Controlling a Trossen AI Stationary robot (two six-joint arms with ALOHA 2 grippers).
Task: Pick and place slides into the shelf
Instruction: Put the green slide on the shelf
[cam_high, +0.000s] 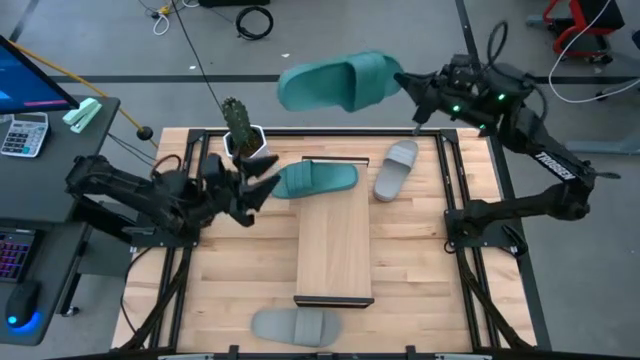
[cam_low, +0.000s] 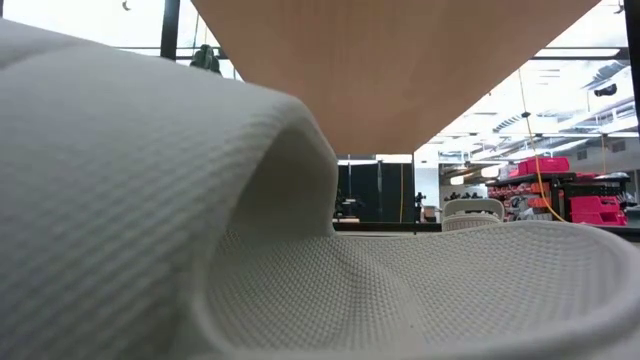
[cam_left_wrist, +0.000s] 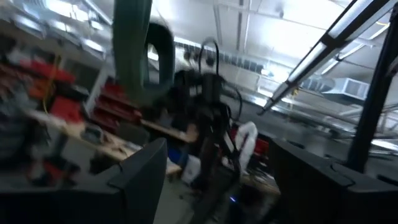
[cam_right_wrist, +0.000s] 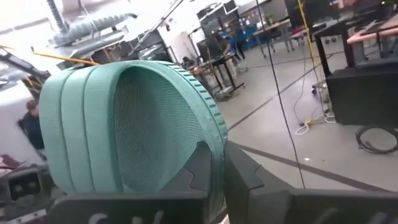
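Four slides showed from above: one teal slide (cam_high: 340, 82) was held aloft beyond the table's far edge, a second teal slide (cam_high: 313, 180) lay at the far end of the shelf (cam_high: 335, 245), one grey slide (cam_high: 396, 170) lay just right of that end, and another grey slide (cam_high: 296, 326) lay at the near edge, filling the low view. White lettering on the right arm (cam_high: 552, 165) read "Trossen". A potted cactus (cam_high: 238, 124) stood behind the left gripper (cam_high: 262, 178), whose fingers were spread beside the lying teal slide. The right gripper (cam_high: 412, 88) pinched the raised slide's edge.
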